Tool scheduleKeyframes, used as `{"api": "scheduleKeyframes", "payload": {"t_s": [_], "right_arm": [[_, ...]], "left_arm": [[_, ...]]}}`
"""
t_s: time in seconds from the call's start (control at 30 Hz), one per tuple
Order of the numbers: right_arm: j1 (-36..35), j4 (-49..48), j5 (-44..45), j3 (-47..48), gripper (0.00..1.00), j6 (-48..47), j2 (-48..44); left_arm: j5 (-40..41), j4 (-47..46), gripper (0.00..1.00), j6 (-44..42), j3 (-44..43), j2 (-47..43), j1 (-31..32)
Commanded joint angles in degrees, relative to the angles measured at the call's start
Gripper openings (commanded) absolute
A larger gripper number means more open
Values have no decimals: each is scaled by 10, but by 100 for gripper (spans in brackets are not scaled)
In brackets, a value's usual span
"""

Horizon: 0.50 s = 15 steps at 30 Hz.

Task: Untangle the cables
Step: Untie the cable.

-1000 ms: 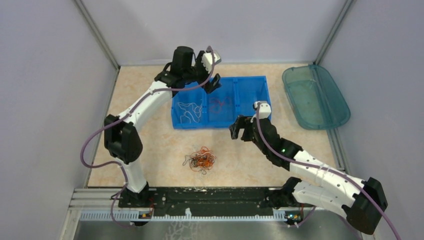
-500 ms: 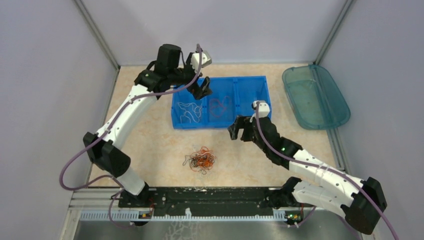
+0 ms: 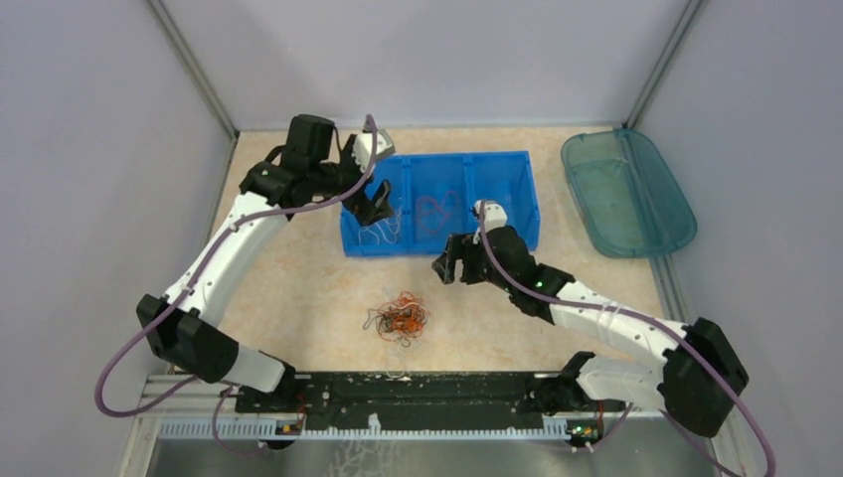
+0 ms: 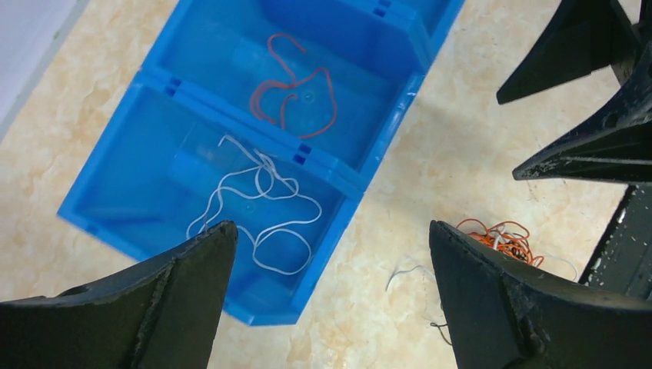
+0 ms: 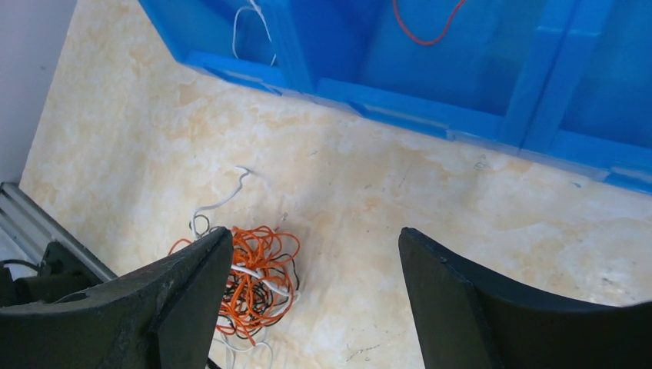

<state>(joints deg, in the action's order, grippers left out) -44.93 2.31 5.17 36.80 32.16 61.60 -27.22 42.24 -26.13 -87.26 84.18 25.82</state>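
A tangled clump of red-orange, black and white cables point(image 3: 400, 318) lies on the table in front of the blue bin point(image 3: 527, 189); it also shows in the right wrist view point(image 5: 254, 280) and the left wrist view point(image 4: 503, 238). White cables point(image 4: 257, 200) lie in the bin's left compartment and red-orange cables point(image 4: 296, 88) in the middle one. My left gripper point(image 3: 370, 204) is open and empty above the bin's left compartment. My right gripper point(image 3: 454, 266) is open and empty over the table in front of the bin, to the right of the clump.
A teal tray point(image 3: 626, 194) lies at the back right. Grey walls stand round the table on three sides. A loose white cable end point(image 4: 404, 273) and a black one point(image 4: 438, 330) lie on the table beside the clump.
My left arm has swung left and down toward the bin's left compartment. My right gripper has moved left along the bin's front edge, closer to the clump.
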Motion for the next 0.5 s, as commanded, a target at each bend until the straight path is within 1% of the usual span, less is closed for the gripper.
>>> {"api": "scheduleKeyframes", "payload": {"t_s": [0.0, 0.1, 0.2, 0.33, 0.47], "right_arm": [[-28, -67, -38, 38, 80, -1, 56], [-60, -95, -53, 49, 79, -2, 97], [-79, -119, -67, 58, 79, 0, 130], [-96, -138, -85, 66, 77, 1, 165], [-104, -149, -101, 67, 75, 4, 189]], "left_arm": [[32, -15, 100, 26, 16, -47, -23], [65, -45, 100, 36, 53, -78, -36], [73, -44, 100, 37, 71, -92, -48], [30, -31, 100, 30, 75, -96, -72], [-2, -50, 100, 34, 102, -115, -79]]}}
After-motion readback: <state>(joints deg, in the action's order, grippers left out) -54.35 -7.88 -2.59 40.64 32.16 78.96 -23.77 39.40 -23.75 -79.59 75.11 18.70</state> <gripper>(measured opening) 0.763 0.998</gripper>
